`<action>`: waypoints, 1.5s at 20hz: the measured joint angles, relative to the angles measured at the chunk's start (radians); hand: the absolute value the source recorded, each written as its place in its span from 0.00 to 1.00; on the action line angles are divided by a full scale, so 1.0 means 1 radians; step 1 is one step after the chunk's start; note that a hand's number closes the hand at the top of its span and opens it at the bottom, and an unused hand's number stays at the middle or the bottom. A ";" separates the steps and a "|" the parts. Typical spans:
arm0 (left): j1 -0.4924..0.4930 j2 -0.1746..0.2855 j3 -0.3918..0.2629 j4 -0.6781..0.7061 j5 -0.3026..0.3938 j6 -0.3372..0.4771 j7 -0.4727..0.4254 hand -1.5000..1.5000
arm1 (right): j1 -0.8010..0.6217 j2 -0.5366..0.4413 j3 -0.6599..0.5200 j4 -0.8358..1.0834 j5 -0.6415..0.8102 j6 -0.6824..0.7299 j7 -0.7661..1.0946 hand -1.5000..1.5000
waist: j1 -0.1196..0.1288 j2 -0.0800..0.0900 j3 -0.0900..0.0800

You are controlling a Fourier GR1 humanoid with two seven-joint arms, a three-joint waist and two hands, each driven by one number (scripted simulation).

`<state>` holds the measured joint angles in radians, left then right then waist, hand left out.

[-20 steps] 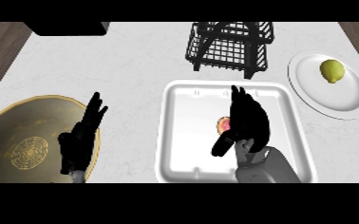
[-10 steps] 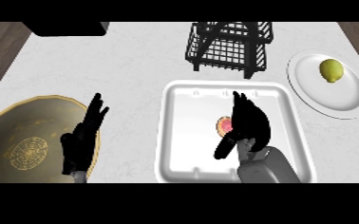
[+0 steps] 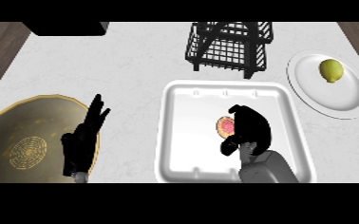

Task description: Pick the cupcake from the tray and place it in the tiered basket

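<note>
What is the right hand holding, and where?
Cannot tell: right hand sits against the cupcake on its right side, in the tray. Left hand holds nothing.

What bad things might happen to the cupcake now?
The right hand curls round only one side of the cupcake and hides part of it, so it might slip back into the tray when lifted. The tiered basket stands just beyond the tray, so the hand might bump its wire frame.
</note>
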<state>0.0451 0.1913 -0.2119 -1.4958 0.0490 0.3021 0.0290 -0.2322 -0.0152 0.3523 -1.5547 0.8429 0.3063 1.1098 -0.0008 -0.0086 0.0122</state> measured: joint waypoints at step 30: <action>0.032 -0.020 0.025 0.000 -0.015 -0.022 -0.007 0.50 | -0.119 -0.482 -0.433 -0.012 -0.326 0.050 -0.764 1.00 | -0.022 -0.005 -0.003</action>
<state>0.0768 0.1717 -0.1873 -1.4956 0.0340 0.2805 0.0220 -0.3515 -0.4971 -0.0803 -1.5671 0.5172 0.3564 0.3457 -0.0229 -0.0137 0.0094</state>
